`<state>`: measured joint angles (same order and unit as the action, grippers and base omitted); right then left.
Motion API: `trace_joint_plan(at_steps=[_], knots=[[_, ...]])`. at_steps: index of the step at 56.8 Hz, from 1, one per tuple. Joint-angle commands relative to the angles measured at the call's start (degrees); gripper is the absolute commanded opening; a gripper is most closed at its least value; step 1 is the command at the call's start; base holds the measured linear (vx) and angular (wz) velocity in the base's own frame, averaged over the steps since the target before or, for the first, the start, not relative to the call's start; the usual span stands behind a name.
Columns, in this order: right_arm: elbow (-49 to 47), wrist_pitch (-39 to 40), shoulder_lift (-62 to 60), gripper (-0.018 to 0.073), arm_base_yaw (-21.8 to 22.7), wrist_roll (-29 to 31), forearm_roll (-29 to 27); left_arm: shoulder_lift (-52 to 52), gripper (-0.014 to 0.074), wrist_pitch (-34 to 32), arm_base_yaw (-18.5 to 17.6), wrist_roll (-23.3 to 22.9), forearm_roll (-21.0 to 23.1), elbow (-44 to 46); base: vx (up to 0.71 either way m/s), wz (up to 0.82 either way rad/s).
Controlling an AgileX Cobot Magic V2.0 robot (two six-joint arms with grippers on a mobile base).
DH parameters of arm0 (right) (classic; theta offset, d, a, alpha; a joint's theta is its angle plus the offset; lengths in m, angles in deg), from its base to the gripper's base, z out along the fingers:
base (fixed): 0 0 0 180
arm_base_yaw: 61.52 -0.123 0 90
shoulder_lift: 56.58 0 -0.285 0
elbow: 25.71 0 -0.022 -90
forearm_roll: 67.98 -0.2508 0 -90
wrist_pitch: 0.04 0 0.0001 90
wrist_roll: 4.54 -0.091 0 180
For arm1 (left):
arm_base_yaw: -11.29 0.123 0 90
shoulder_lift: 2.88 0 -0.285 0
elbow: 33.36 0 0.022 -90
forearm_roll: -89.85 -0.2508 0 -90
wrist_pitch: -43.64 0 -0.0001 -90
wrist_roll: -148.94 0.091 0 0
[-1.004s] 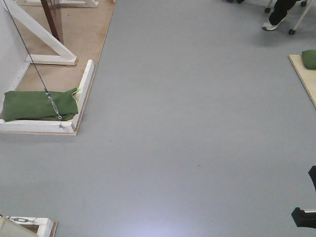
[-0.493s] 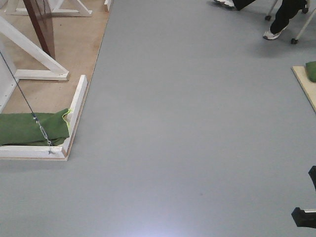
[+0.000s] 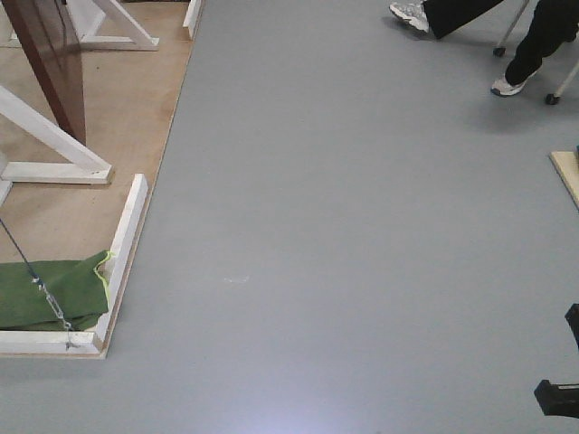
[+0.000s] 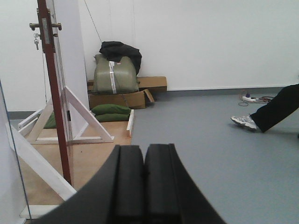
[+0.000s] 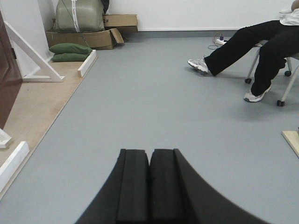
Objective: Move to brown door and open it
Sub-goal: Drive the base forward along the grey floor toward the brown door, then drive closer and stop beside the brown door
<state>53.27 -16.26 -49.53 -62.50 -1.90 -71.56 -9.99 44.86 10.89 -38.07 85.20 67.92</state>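
You see the brown door [image 4: 55, 107] standing edge-on at far left, between white frame braces [image 4: 88, 122] (its handle [image 4: 45, 26] sits high up). Your left claw [image 4: 144, 158] and right claw [image 5: 149, 161] are both closed on nothing, pads pressed together, well apart from the door, over grey floor [image 3: 362, 226].

front camera sits high, tilted steeply down at the grey floor [image 3: 344, 226], brown door [image 3: 50, 63] top left. wrist cameras ride low, looking forward over left gripper [image 4: 144, 151] and right gripper [image 5: 149, 154]; all three share the door and a seated person's legs [image 3: 461, 14].
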Motion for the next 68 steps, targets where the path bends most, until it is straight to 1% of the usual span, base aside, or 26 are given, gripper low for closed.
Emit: trace_joint_plan(at_steps=[1, 68], knots=[[0.4, 4.7, -0.7, 0.0000, 0.0, 0.3, 0.0, 0.8, -0.0003, -4.6, 0.0, -0.1, 0.2, 0.9, 0.43, 0.01], [0.4, 4.7, -0.6, 0.0000, 0.0, 0.3, 0.0, 0.8, -0.0003, -4.6, 0.0, -0.1, 0.2, 0.9, 0.38, 0.05]])
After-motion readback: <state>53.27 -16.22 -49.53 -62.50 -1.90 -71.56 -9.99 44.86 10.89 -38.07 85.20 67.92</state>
